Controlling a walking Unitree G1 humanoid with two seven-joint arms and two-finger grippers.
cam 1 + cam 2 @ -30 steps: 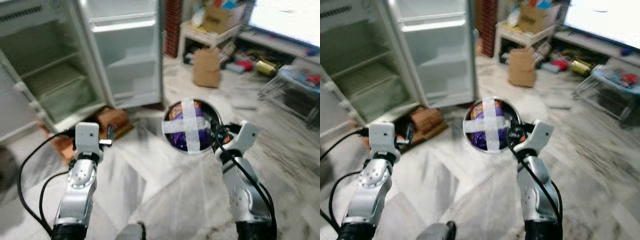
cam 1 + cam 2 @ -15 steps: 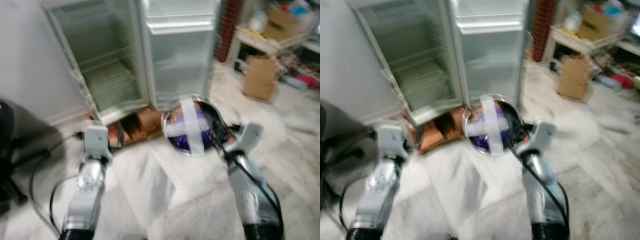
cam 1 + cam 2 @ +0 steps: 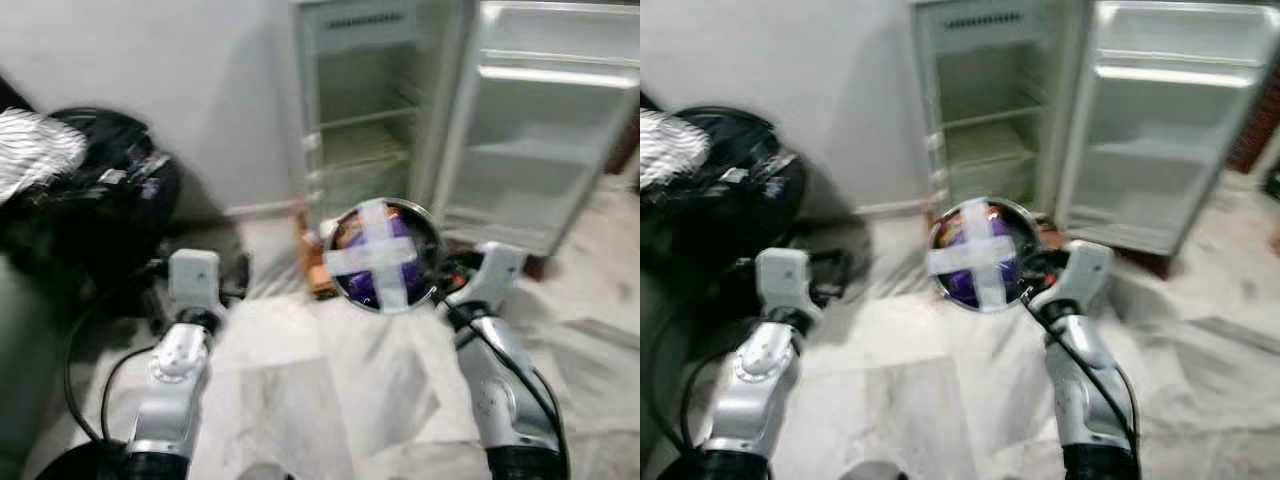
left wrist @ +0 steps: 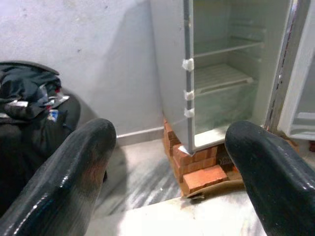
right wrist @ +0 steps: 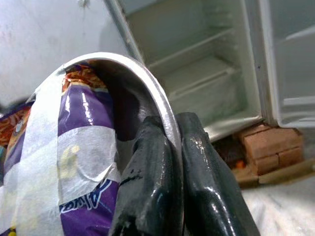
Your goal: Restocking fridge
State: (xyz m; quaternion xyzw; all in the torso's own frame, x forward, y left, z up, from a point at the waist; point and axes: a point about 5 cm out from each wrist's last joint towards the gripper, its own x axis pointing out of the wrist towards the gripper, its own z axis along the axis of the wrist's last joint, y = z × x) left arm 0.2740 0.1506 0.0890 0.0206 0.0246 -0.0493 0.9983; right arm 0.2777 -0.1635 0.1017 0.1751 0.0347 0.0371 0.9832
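The fridge [image 3: 400,130] stands open straight ahead of you against the pale wall [image 3: 200,80], its door [image 3: 545,150] swung out to your right and its wire shelves [image 4: 221,76] bare. It sits raised on red bricks [image 4: 197,172], which the left wrist view shows stacked under the cabinet's near corner.

Your right gripper [image 5: 172,167] is clamped on the rim of a round metal bowl [image 3: 385,255], one black finger inside the wall and one outside, pinching the thin edge between them. The bowl is held up in front of you, roughly level with the fridge's lower edge and between you and the open cabinet. Inside it you can see a purple and orange snack packet [image 5: 83,142], strapped in by two strips of white tape [image 3: 380,258] that cross over the bowl's mouth.

Your left gripper [image 4: 167,162] is empty, its two black fingers [image 4: 69,177] spread wide apart, pointing toward the wall and the left side of the fridge. That arm is raised in front of you, to the left of the bowl and well apart from it.

To your left, a dark heap of bags and clothing [image 3: 90,190] lies against the wall. The floor [image 3: 330,390] beneath you is pale marble. The head views are somewhat blurred.
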